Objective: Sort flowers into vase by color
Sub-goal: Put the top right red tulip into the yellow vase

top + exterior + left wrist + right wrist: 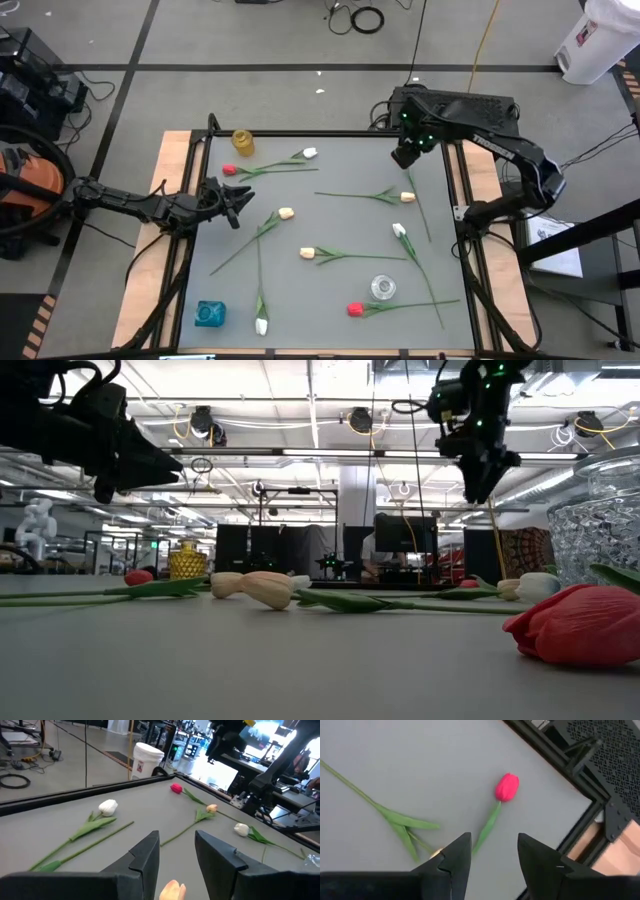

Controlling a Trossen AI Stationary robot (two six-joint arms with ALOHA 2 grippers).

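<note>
Your flowers (345, 255) lie scattered flat all over the worktop (340, 225). Both left jaws (236, 205) and right jaws (405, 158) hover spread, empty. They look light and floppy, so pinch mid-stem.

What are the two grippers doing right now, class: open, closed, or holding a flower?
Left gripper: open, empty, raised over the table's left side.
Right gripper: open, empty, raised near the table's far right corner.
</note>
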